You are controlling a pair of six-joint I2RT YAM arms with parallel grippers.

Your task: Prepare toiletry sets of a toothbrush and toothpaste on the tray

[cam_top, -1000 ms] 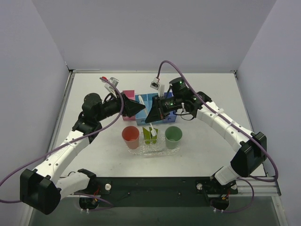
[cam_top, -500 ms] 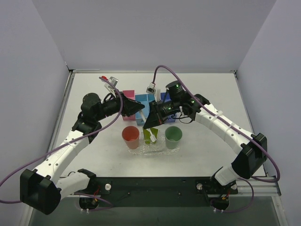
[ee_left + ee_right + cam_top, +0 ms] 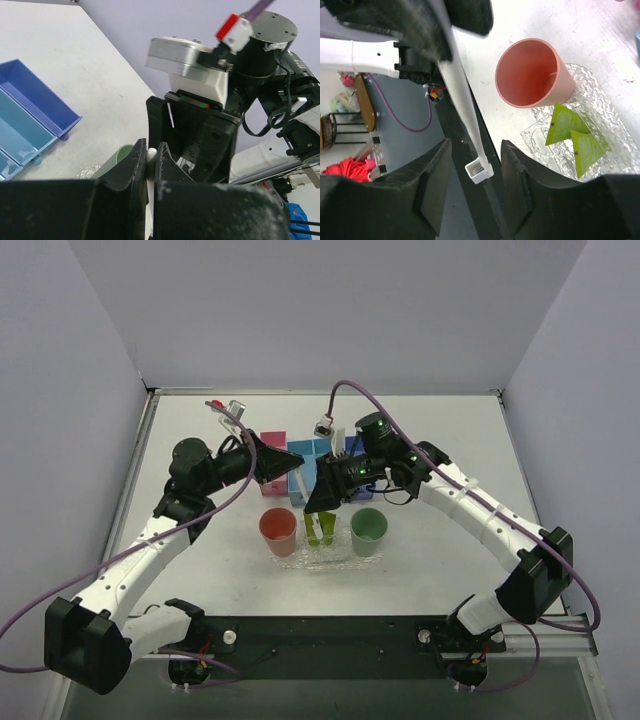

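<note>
A pale toothbrush (image 3: 462,107) hangs slanted between the two grippers, its boxy head (image 3: 479,172) pointing down. My left gripper (image 3: 150,152) is shut on its upper end (image 3: 149,159). My right gripper (image 3: 476,165) stands open around the head, its fingers (image 3: 517,185) apart from it on both sides. From above, the left gripper (image 3: 290,463) and right gripper (image 3: 318,502) meet just behind the clear tray (image 3: 345,552). On the tray stand a red cup (image 3: 278,530), a green cup (image 3: 368,528) and two yellow-green toothpaste tubes (image 3: 320,528) between them.
A row of pink and blue bins (image 3: 300,455) sits behind the tray, under the two grippers. The blue bins (image 3: 30,120) show at the left of the left wrist view. The table's side walls rise to the left and right.
My left gripper has shut on the toothbrush and my right gripper has opened and let it go. Before that, the right arm came down and left toward the tray.
</note>
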